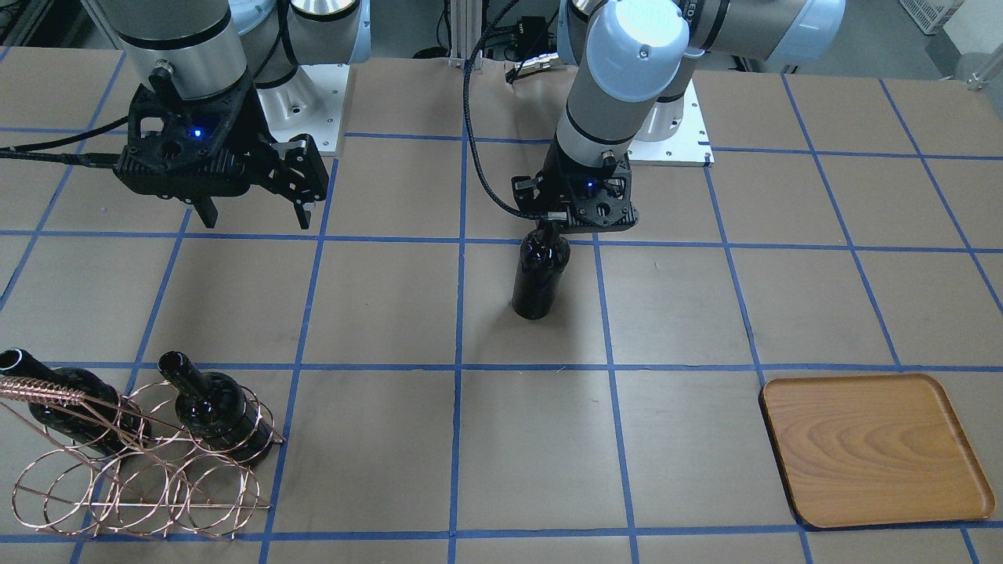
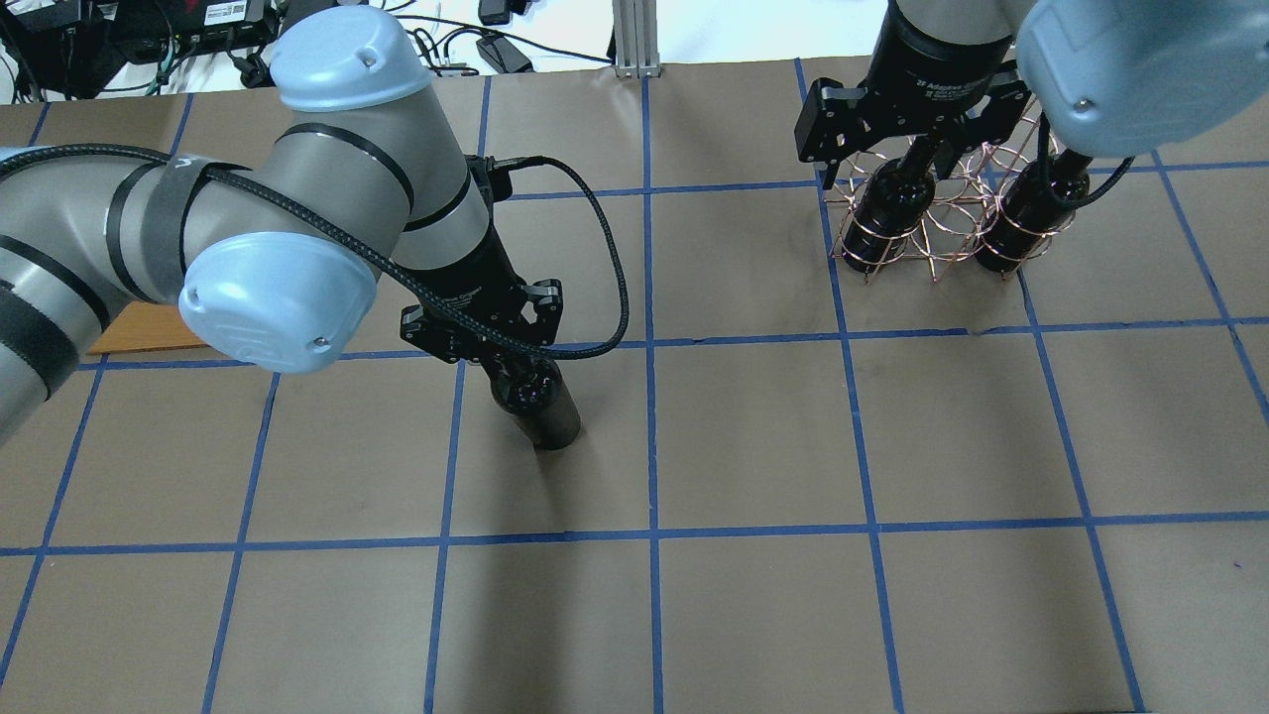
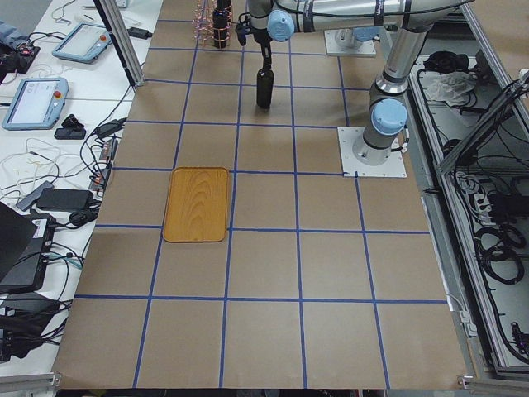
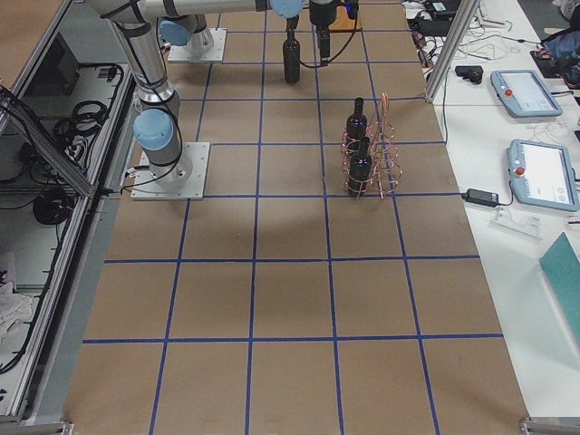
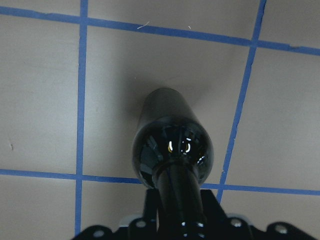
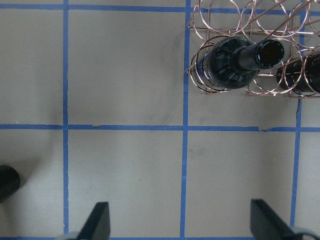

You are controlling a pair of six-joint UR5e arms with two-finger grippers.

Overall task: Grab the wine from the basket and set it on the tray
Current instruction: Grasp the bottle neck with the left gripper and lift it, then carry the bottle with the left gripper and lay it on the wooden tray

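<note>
My left gripper (image 1: 550,227) is shut on the neck of a near-black wine bottle (image 1: 540,274) and holds it upright over the table's middle. The bottle's base is at or just above the paper; the left wrist view shows the bottle (image 5: 172,145) from above. My right gripper (image 1: 255,215) is open and empty, high above the table beside the copper wire basket (image 1: 141,478). Two more bottles (image 1: 210,406) (image 1: 66,392) stand in the basket's loops. In the right wrist view the fingers (image 6: 99,225) are wide apart, with the basket (image 6: 220,20) ahead. The wooden tray (image 1: 874,446) lies empty, well apart from the held bottle.
Brown paper with a blue tape grid covers the table (image 1: 392,439). The arm bases' white plates (image 1: 674,133) are at the robot's side. In the overhead view my left arm hides most of the tray (image 2: 139,335). Tablets and cables lie on a side bench (image 3: 50,99).
</note>
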